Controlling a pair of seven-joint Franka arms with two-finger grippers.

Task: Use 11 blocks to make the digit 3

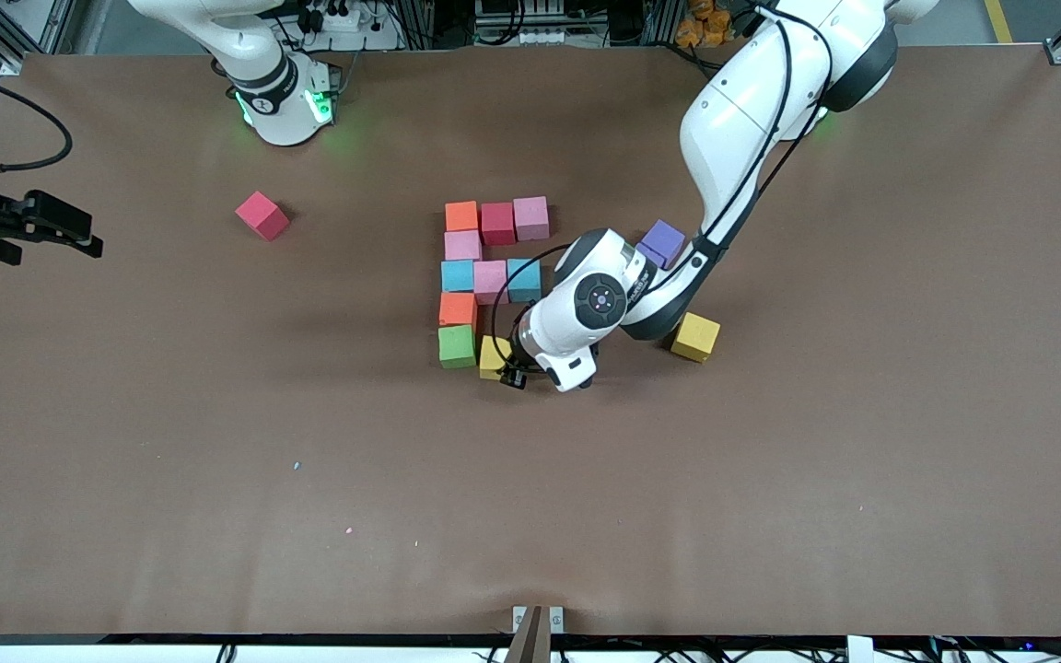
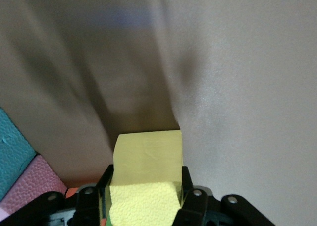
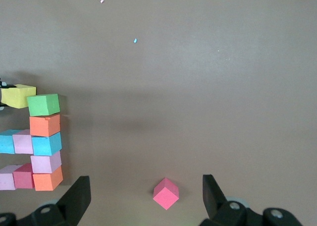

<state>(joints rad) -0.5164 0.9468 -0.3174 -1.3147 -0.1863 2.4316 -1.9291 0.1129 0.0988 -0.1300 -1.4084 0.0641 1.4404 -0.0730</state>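
1. Table [image 1: 217, 479]: a brown cloth covers the whole work surface; a few pale specks [image 1: 296, 467] lie on it toward the front camera. Metal framing and cables run along the robots' edge.
2. Left arm [image 1: 752, 120]: reaches down over the figure and hides part of its row nearest the front camera. No writing is legible on either arm.
3. Right arm [image 1: 273, 92]: waits at its own end of the table. The right gripper [image 3: 146, 196] hangs in the air with its fingers spread wide and empty, over the loose pink cube [image 1: 262, 215], which sits well apart from the figure.
4. The digit 3 [image 1: 484, 276]: the unfinished figure stands mid-table. An orange, red and pink row lies farthest from the front camera; a pink cube joins it to a blue, pink, blue row; an orange cube leads on to the green cube [image 1: 457, 346].
5. Left gripper [image 1: 514, 373]: its fingers are narrowed on a yellow cube [image 2: 146, 179], set just beside the green cube.
6. Other cubes: a second yellow cube [image 1: 696, 336] and a purple cube [image 1: 661, 243] lie toward the left arm's end.
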